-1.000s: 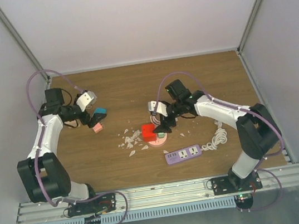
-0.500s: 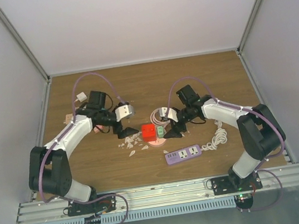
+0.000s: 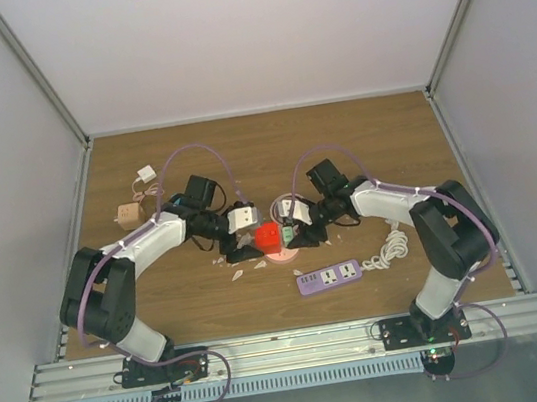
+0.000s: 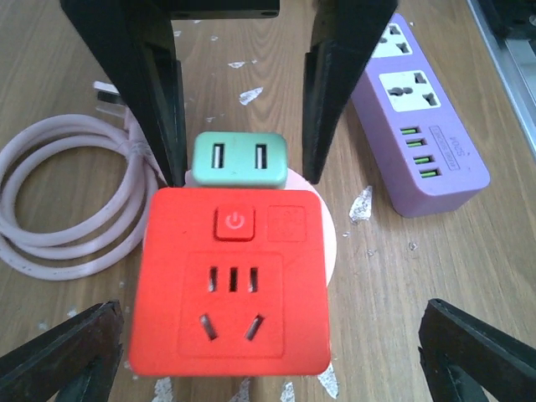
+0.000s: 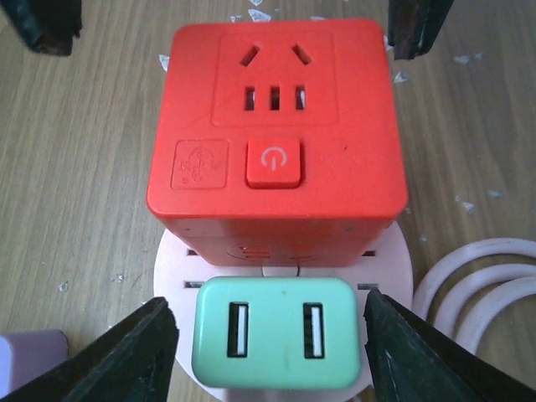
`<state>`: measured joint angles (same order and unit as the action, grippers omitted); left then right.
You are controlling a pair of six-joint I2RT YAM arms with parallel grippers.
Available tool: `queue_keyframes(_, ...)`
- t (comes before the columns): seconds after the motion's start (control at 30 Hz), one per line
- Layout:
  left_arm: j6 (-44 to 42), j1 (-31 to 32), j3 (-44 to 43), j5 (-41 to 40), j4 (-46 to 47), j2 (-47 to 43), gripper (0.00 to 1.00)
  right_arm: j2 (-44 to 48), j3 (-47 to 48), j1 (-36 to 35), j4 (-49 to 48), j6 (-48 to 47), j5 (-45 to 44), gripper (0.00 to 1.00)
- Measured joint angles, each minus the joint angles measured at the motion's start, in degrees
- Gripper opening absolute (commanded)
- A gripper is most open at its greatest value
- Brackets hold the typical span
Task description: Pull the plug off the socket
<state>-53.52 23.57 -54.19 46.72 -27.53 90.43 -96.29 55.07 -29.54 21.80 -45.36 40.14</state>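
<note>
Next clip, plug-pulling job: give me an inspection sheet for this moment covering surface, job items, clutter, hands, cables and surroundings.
Surface: brown wooden table, scuffed, with white flecks.
Job's things: red socket cube and green two-port USB plug sit on a pink round base; plug is against the cube's side, not yet pulled.
Clutter: purple power strip near the front; white paper scraps; small wooden block and white adapter at back left.
Hands: left hand open, straddling the cube without touching; right hand flanking the plug, contact unclear.
Cables: coiled pink cord beside the base; white cord bundled by the strip.
Surroundings: plain white enclosure walls.
</note>
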Motion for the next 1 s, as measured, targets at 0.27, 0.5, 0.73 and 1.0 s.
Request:
queue_keyframes(0.27,1.1,3.2,2.1,-2.8,5.0,1.4,0.88,-1.0,0.0,-0.7,-0.4,-0.1,-1.0,0.36)
queue_keyframes(0.5,2.5,4.9,2.1,-5.6,7.8,3.0,0.72,-0.9,0.0,-0.8,-0.5,0.2,-0.6,0.20)
queue_keyframes(0.73,3.5,6.4,2.3,-8.0,9.8,3.1,0.49,-0.9,0.0,-0.8,-0.2,0.3,-0.1,0.16)
queue_keyframes(1.0,3.8,6.8,2.3,-8.7,9.9,3.2,0.36,-0.5,0.0,-0.8,0.0,1.7,-0.3,0.13)
